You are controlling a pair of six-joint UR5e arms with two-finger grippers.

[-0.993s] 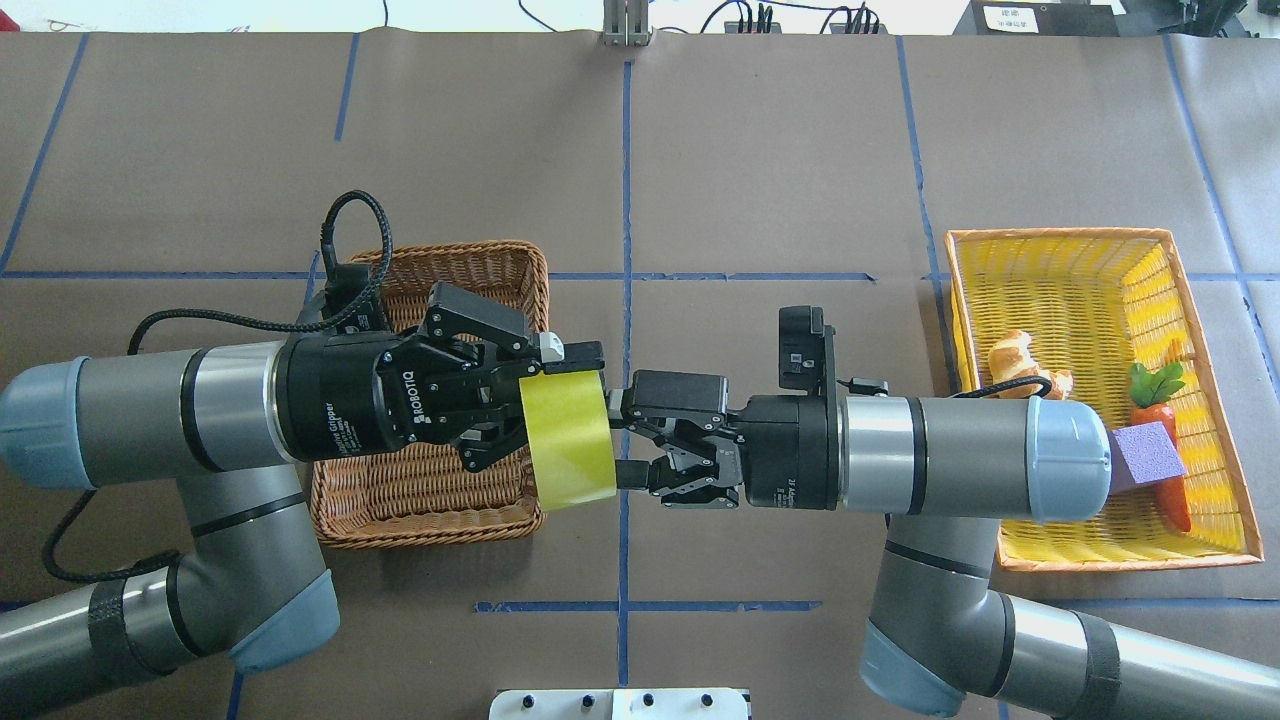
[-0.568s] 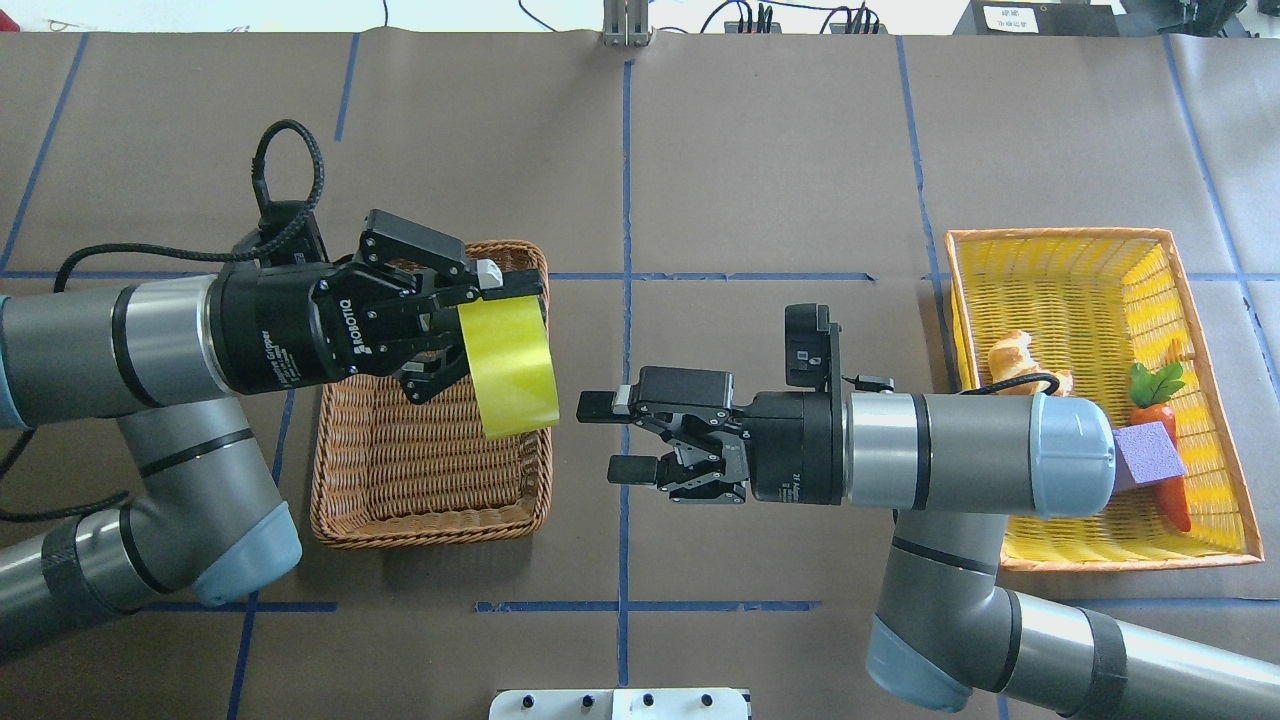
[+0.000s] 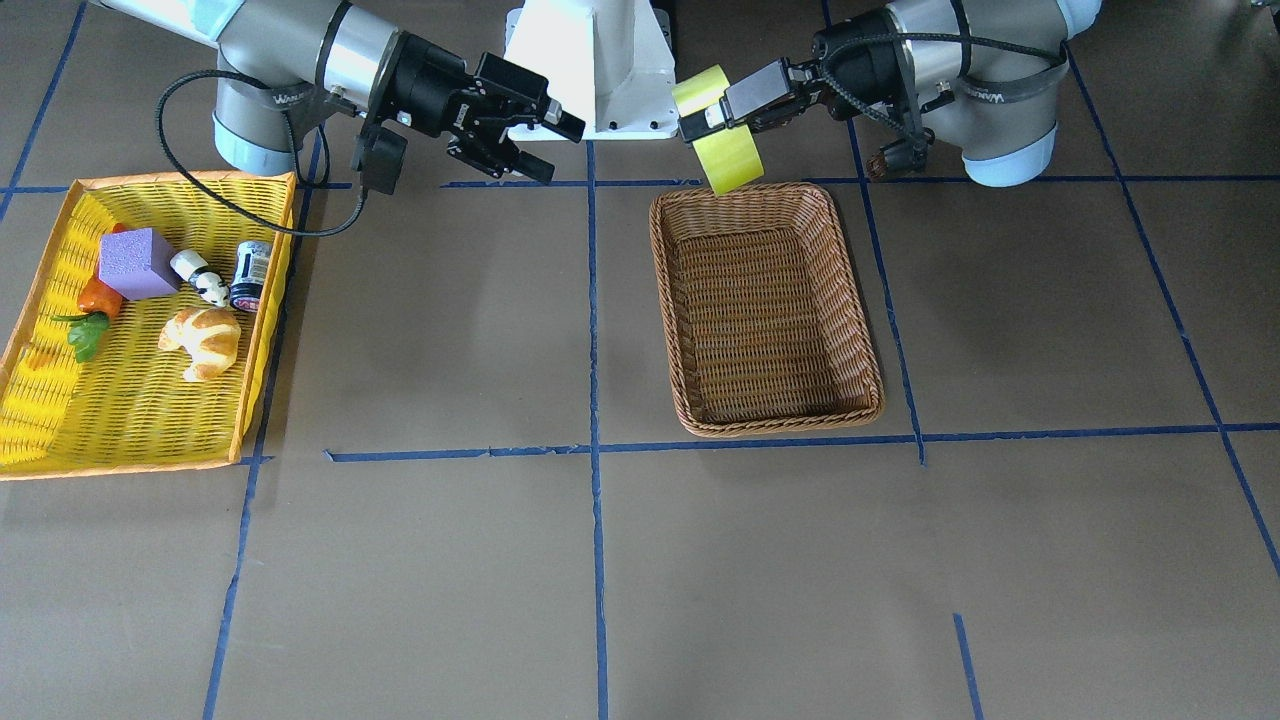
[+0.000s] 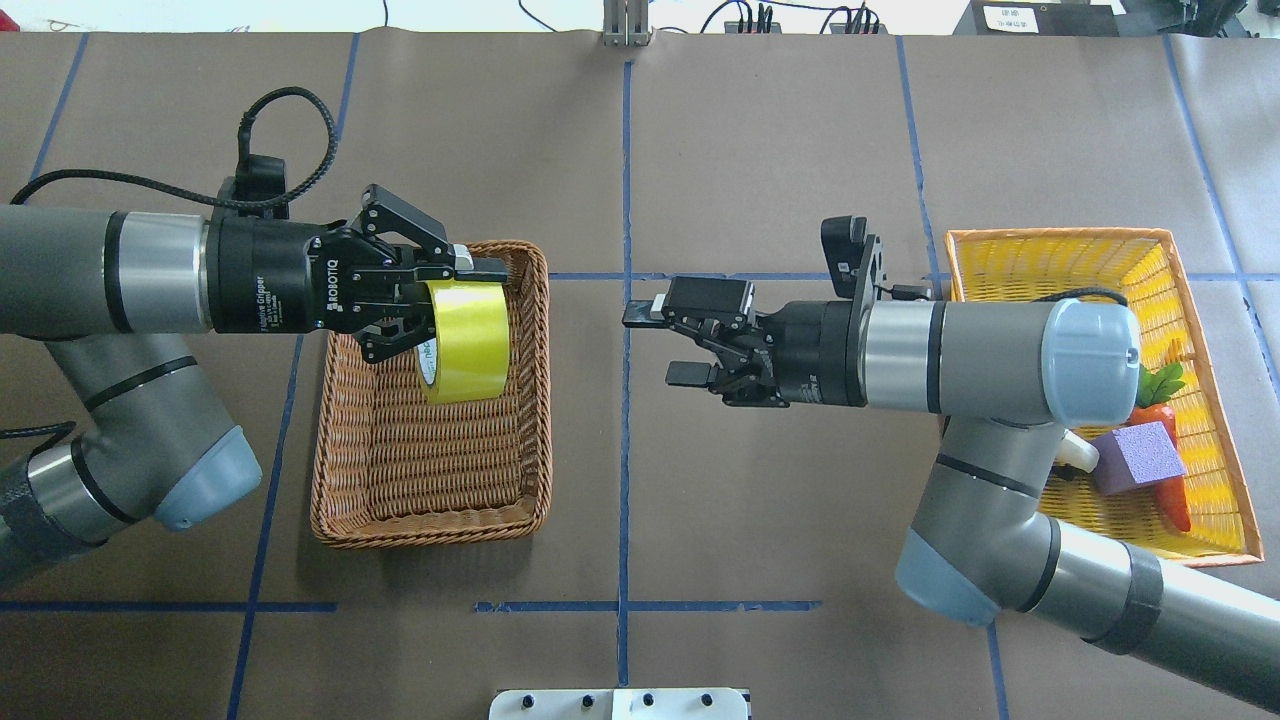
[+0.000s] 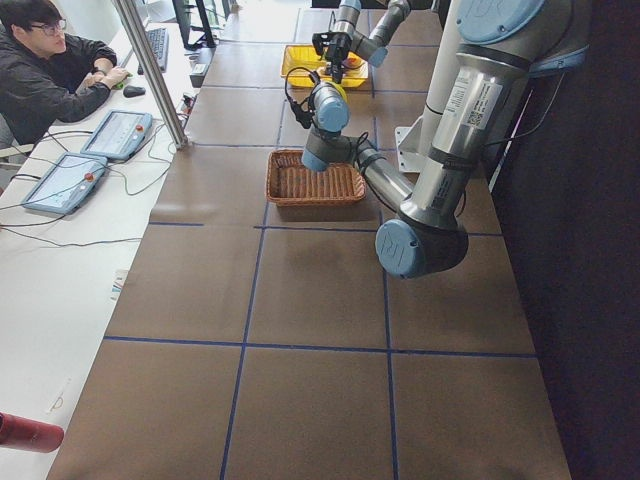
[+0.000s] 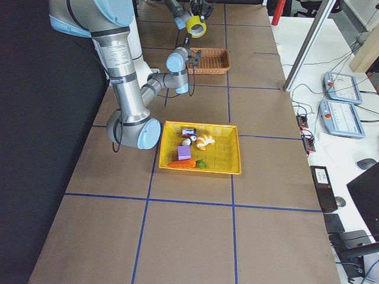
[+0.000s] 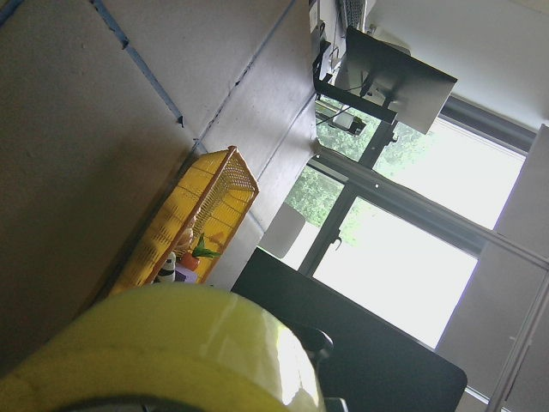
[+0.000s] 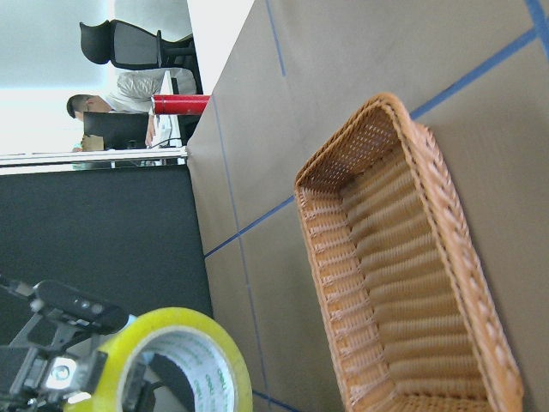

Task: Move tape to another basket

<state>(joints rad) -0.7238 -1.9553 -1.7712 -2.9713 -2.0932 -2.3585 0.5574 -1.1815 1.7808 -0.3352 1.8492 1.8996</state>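
Note:
My left gripper (image 4: 440,310) is shut on the yellow-green tape roll (image 4: 465,340) and holds it in the air above the brown wicker basket (image 4: 430,525). In the front view the tape (image 3: 722,130) hangs over the basket (image 3: 770,425) at its robot-side end, in the left gripper (image 3: 705,110). The tape fills the bottom of the left wrist view (image 7: 171,343) and shows in the right wrist view (image 8: 180,360) beside the basket (image 8: 446,206). My right gripper (image 4: 662,345) is open and empty, to the right of the basket, pointing at it.
A yellow basket with an orange rim (image 4: 1060,240) stands at the right, partly under my right arm. It holds a croissant (image 3: 205,340), a purple block (image 3: 138,262), a carrot (image 3: 95,300), a small can (image 3: 250,275) and a small figure (image 3: 200,280).
My left gripper has carried the tape left, away from the right gripper, to above the brown basket. My right gripper has pulled back to the right and stands open.

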